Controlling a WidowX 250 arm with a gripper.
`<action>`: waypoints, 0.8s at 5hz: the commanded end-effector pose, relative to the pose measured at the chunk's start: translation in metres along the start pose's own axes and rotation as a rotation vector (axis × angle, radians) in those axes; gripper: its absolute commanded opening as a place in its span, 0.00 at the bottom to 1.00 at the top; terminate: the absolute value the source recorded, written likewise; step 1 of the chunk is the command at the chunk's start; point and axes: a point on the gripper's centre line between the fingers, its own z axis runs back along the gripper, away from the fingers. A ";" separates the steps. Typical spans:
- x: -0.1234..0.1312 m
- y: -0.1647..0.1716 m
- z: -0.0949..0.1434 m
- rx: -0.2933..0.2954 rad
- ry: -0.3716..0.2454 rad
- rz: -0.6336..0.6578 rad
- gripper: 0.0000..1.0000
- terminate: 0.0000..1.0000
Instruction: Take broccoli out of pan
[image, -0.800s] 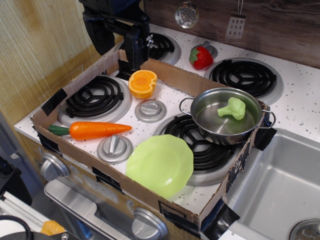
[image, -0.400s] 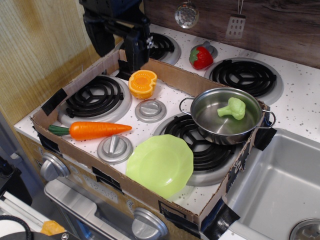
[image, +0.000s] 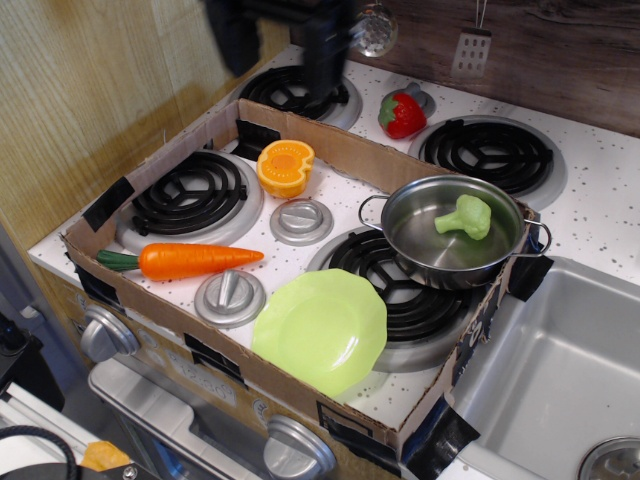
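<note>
- The gripper (image: 322, 60) is at 12 o'clock in the frame, blurred, high over the back-left burner (image: 295, 92); we cannot tell how wide the fingers stand or whether they hold anything.
- The broccoli (image: 465, 217) lies in the pan (image: 455, 232), toward the pan's 2 o'clock side, head near the far wall, stem pointing toward 9 o'clock. It rests on its side, so we judge a top-down pinch across the head would suit.
- The pan sits on the front-right burner (image: 400, 290), at 3 o'clock of the cardboard tray (image: 150, 300); its loop handles point roughly 9 and 3 o'clock.
- The gripper is well apart from the pan, which lies toward 4 o'clock from it. Task not yet started by our read: broccoli not yet out.
- The lime-green plate (image: 320, 330) at 6 o'clock leans on the tray's front wall, just beside the pan; we guess it could serve as a drop spot.
- The carrot (image: 190, 260) at 9 o'clock lies flat near the left burner (image: 190, 195); the orange half pepper (image: 285, 167) sits at 11 o'clock inside the tray; the strawberry (image: 402, 115) sits outside the tray at 1 o'clock.
- Two grey knobs (image: 302, 220) sit mid-tray, clear of the path.
- Risk, as we judge: the pan's straight walls may catch a finger; the pan could slide on the burner coil.
</note>
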 end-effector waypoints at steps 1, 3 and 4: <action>0.027 -0.040 -0.010 -0.126 -0.081 0.144 1.00 0.00; 0.037 -0.062 -0.056 -0.183 -0.180 0.186 1.00 0.00; 0.037 -0.070 -0.075 -0.210 -0.163 0.208 1.00 0.00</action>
